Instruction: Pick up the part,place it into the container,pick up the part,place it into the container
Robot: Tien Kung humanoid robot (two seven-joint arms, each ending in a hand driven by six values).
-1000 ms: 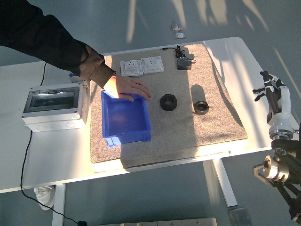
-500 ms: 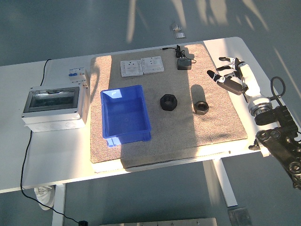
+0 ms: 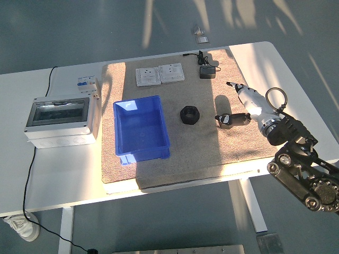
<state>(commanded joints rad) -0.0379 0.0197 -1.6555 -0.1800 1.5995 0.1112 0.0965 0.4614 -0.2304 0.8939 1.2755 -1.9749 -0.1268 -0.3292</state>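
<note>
Head view shows our right hand [image 3: 241, 108] reaching in from the right over the mat [image 3: 212, 143], its fingers spread around the right nut [image 3: 226, 120] without a firm grasp we can confirm. Left of it lies a second nut [image 3: 189, 114], just right of the blue bin [image 3: 141, 130].

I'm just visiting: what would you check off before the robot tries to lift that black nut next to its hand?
1. Right hand at the nearer black nut: ok, fingers reach it.
2. Firm grasp on that nut: cannot tell.
3. Blue container empty and open: ok.
4. Second black nut lies between hand and container: not ok, steer over it.
5. No person's hand over the mat: ok.
</note>
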